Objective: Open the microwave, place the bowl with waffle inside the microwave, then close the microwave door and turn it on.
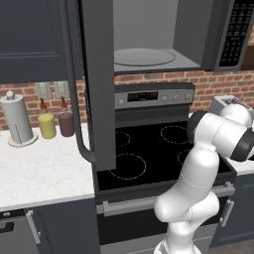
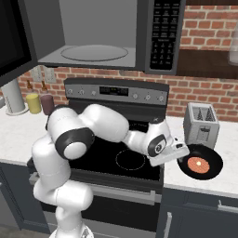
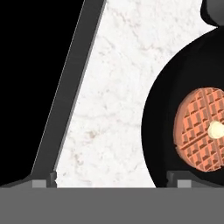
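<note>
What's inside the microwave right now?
The microwave stands open: only its round turntable shows on the light grey floor. The bowl with waffle sits outside on the counter.

cavity: microwave [image 2: 93,35] stood open and bare | door: microwave door [image 1: 96,84] hung over stove [image 1: 149,149] | counter: toaster [image 2: 201,123] crowded bowl with waffle [image 2: 201,162]

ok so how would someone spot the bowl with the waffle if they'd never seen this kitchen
Start at the black glass stovetop and move right onto the white marble counter. In front of the small silver toaster sits a round black bowl holding a reddish-brown waffle. Nothing else there is dark, low and round.
</note>
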